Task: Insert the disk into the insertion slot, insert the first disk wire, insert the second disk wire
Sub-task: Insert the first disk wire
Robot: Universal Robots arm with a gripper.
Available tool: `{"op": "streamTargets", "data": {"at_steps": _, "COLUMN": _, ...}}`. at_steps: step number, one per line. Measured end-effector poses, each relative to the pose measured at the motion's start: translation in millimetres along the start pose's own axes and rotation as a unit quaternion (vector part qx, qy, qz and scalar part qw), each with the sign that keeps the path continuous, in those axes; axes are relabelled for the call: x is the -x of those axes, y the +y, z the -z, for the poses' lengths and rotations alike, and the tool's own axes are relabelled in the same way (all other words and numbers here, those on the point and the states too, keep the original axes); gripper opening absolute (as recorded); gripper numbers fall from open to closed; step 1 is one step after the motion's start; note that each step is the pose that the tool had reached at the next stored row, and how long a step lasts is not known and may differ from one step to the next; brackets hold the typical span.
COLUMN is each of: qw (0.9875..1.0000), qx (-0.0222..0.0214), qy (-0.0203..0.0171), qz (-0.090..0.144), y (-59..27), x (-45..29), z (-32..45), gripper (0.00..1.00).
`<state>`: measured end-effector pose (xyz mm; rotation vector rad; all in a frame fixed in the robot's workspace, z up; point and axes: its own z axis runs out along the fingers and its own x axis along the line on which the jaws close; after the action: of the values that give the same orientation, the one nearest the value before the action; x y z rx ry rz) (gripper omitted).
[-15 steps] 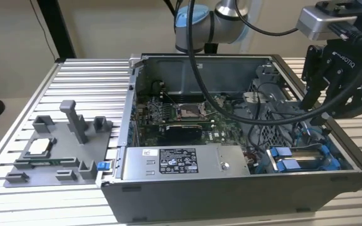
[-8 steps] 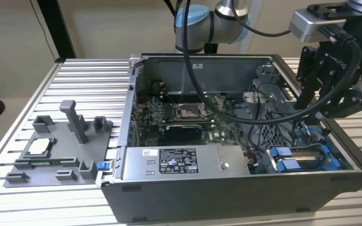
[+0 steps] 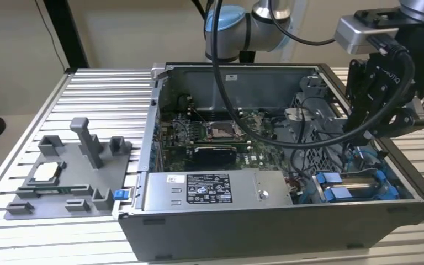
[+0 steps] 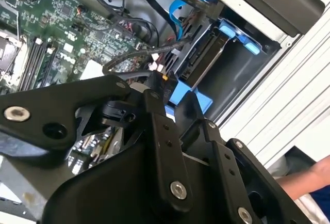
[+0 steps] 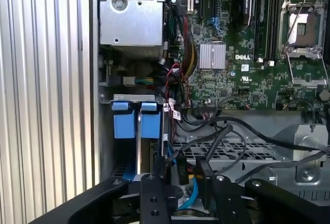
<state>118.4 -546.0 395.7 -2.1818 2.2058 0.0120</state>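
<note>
gripper hangs near the disk, open, not clenched; expect it stiff, heavyish, fragile: take its blue carrier sides.

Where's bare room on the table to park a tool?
Free: ribbed metal table behind the grey plastic fixture tray, bordered by the open grey computer case on the exterior view's right. Crowded: case corner around the blue-framed silver disk, with black cables and the black pincer above.

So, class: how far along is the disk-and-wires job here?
Done: the blue-framed disk looks seated inside the case. In hand: the gripper hangs over the wires beside it. Left: whether either wire is plugged in is unclear.
</note>
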Motion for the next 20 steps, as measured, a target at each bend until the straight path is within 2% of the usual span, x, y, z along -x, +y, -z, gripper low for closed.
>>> {"op": "streamTargets", "data": {"at_steps": 20, "qw": 1.0, "qx": -0.0011, "qy": -0.0001, "qz": 0.0, "y": 0.6, "x": 1.8, "z": -0.4, "gripper": 1.0}}
